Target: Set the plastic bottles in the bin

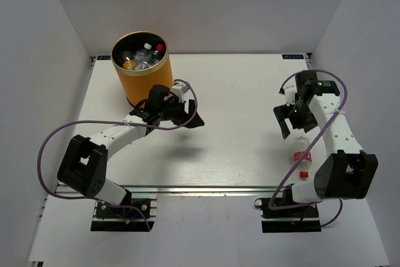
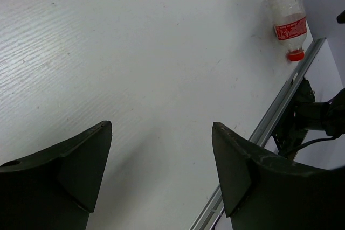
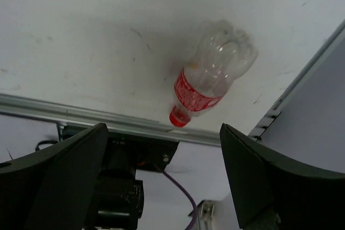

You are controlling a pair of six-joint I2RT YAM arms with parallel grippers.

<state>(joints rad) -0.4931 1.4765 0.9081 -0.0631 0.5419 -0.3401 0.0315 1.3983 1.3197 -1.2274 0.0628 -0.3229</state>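
The orange-yellow bin (image 1: pixel 140 79) stands at the back left with several plastic bottles (image 1: pixel 142 55) inside it. One red-labelled bottle with a red cap (image 1: pixel 302 153) lies on the table near the front right edge. It also shows in the left wrist view (image 2: pixel 288 20) and the right wrist view (image 3: pixel 210 76). My left gripper (image 1: pixel 185 117) is open and empty, just right of the bin and above the table (image 2: pixel 161 133). My right gripper (image 1: pixel 290 123) is open and empty, hovering just behind the lying bottle (image 3: pixel 164 133).
A metal rail (image 1: pixel 206 187) runs along the table's front edge, close to the lying bottle's cap. White walls enclose the table on the left, back and right. Purple cables (image 1: pixel 47 148) loop off both arms.
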